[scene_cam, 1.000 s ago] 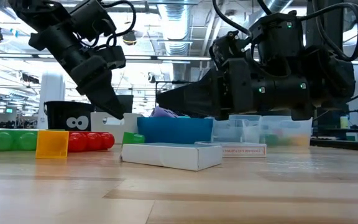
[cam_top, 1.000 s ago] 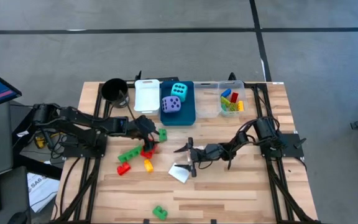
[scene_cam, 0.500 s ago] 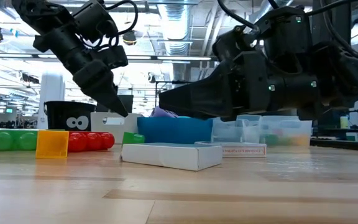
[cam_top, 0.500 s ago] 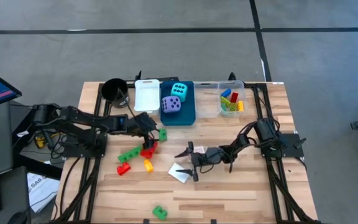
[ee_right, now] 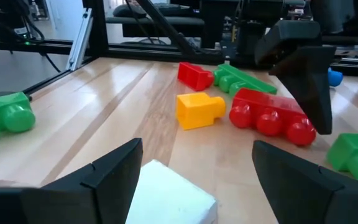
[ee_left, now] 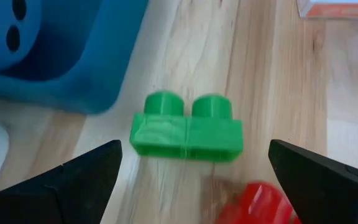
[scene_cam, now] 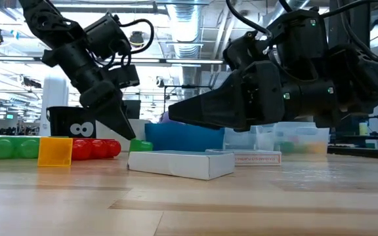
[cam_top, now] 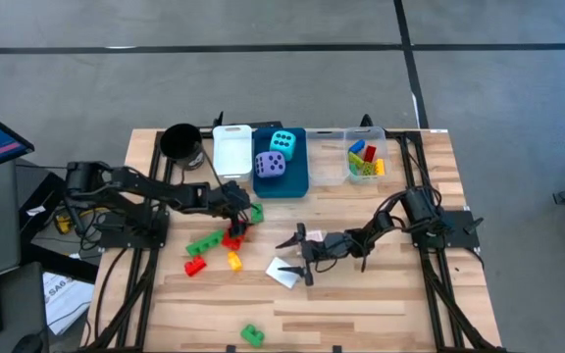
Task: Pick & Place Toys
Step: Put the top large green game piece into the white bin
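Nearest the table's (cam_top: 361, 294) front edge lies a lone green brick (cam_top: 252, 334). Mid-table, the right gripper (cam_top: 300, 254) hangs low, fingers apart astride the white card (cam_top: 283, 272); it has dropped slightly. The left gripper (cam_top: 241, 211), fingers wide and empty, has come down to straddle a two-stud green brick (ee_left: 186, 128) beside the blue bin (cam_top: 281, 182), so a pick looks imminent. No writing is legible.
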Tool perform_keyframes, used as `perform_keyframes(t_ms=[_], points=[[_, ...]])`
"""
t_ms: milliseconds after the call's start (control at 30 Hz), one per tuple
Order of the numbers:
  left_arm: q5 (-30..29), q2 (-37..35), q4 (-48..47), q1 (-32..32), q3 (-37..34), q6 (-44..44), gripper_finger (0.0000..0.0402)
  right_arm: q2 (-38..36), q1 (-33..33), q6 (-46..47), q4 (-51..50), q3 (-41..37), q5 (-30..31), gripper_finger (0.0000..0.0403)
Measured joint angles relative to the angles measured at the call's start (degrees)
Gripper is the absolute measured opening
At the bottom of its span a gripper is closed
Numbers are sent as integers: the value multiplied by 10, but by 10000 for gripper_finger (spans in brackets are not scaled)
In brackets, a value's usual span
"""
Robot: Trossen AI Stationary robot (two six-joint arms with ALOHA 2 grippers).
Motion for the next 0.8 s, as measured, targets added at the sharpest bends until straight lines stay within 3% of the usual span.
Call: perform_keyframes(t_ms=[800], points=[[-1,83,80,0,0,0,398,0,0,0,-15,0,1,299]])
